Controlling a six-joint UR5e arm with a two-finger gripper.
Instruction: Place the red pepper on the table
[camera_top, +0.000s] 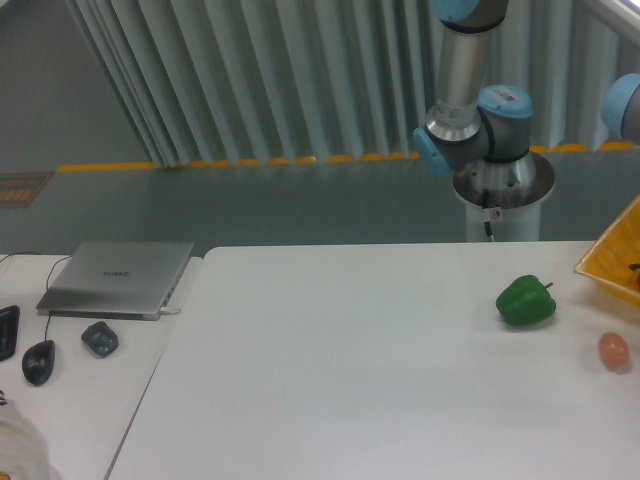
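Observation:
The red pepper is out of view. The white table (330, 380) fills the lower middle and right of the view. Only the arm's base and lower joints (475, 130) show at the back right, and part of another joint at the right edge. The gripper itself is outside the frame.
A green bell pepper (526, 301) lies on the table at the right. An orange-pink egg-shaped thing (614, 350) rests near the right edge. A yellow container's corner (615, 258) pokes in at the right. On the adjoining desk sit a closed laptop (118, 277), a mouse (38, 361) and a small dark object (100, 339).

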